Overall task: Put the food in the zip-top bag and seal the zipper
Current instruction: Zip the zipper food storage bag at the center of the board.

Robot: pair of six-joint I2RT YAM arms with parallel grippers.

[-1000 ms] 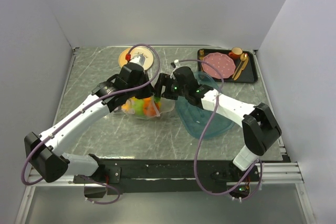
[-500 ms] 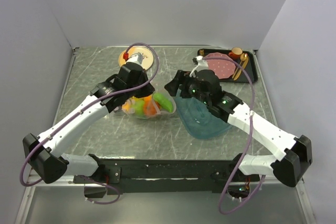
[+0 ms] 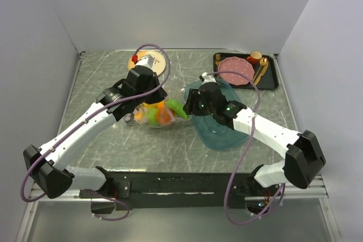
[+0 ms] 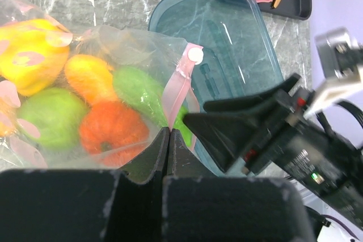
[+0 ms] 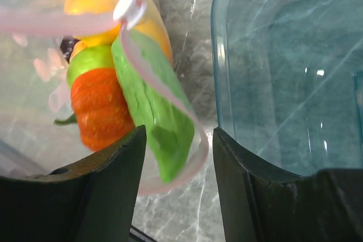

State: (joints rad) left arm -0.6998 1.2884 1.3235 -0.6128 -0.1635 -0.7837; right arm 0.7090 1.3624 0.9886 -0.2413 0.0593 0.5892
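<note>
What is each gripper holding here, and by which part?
The left gripper pinches the clear floppy plastic zip-top bag by its pale-pink zipper strip. The right gripper holds nothing: its jaws stand open around the bag's end.

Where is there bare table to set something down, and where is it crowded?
Bare: the near-centre strip in front of the zip-top bag; the left side beside the wooden disc; the gap between that disc and the black tray. Crowded: centre, where left gripper, right gripper, bag and teal tray meet.

My 3 views are bright and evenly lit from above, shadows soft, table [image 3: 170, 145] glinting, near right fingers [image 5: 108, 196] blurred.
</note>
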